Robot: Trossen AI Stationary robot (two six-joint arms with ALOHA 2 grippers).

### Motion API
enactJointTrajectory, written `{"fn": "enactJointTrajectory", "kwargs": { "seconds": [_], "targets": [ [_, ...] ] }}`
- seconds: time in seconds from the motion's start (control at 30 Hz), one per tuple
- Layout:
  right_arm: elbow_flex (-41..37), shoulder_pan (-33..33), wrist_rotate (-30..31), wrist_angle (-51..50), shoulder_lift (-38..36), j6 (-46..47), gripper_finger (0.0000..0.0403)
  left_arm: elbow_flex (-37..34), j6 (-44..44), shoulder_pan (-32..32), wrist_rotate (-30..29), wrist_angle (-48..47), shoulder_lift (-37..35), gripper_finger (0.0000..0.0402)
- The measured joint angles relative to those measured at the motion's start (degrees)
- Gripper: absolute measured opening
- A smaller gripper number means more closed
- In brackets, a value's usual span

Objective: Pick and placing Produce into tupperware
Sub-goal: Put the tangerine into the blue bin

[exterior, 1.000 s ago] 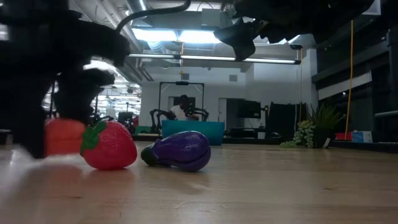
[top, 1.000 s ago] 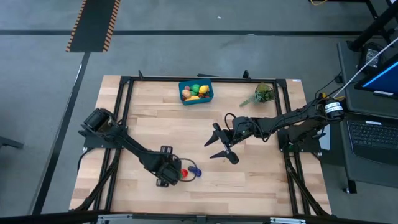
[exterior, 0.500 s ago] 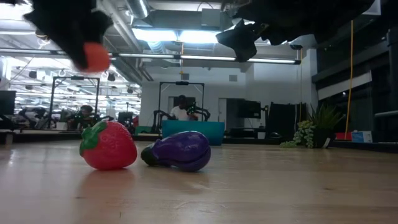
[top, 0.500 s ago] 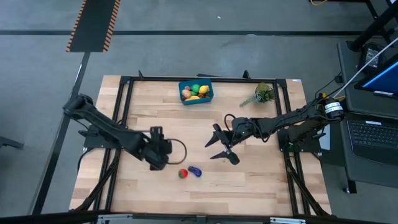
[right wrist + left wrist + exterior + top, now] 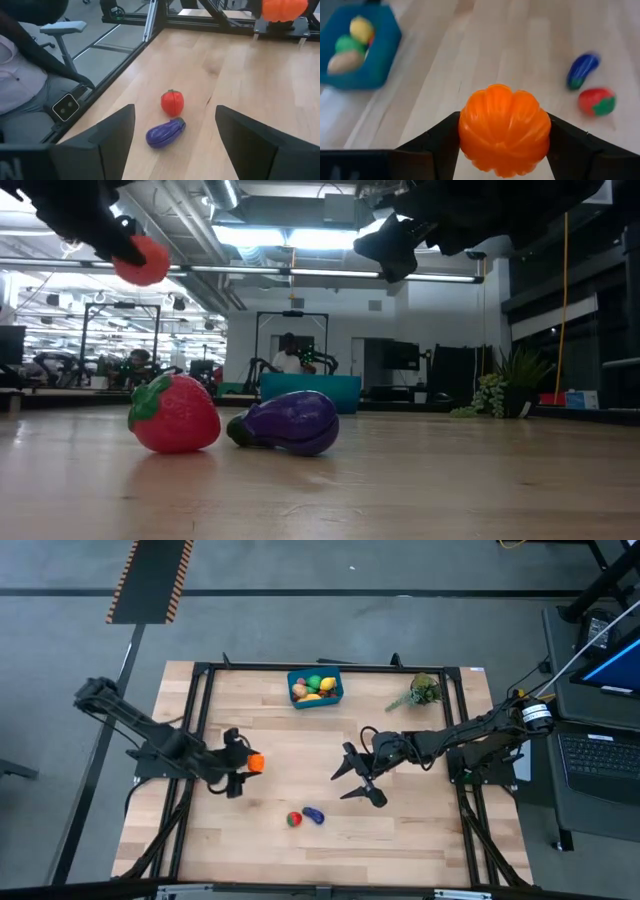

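The left gripper [image 5: 243, 766] hangs above the table's left half, its fingers [image 5: 437, 145] pinching an orange [image 5: 504, 129], a round, ribbed, glossy toy lifted clear of the wood. Near the front middle a red strawberry [image 5: 293, 819] with a green cap lies just beside a purple eggplant [image 5: 314, 815]. At the back edge the blue box [image 5: 315, 687] holds yellow, green and tan pieces. The right gripper [image 5: 358, 780] hovers right of centre, fingers spread wide and empty. A plant sprig [image 5: 420, 692] lies at back right.
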Motion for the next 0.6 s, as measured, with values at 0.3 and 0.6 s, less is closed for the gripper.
{"fn": "enactJointTrajectory", "kwargs": {
  "seconds": [0.3,0.6],
  "targets": [
    [0.0,0.0,3.04,3.51,0.0,-1.34,0.0278,-11.67,11.38,0.98,0.78,18.41,-10.88,0.0231],
    [0.02,-0.57,3.58,14.82,6.79,-0.57,0.0278,-17.61,17.8,5.1,6.07,29.92,-12.51,0.0231]
  ]
}}
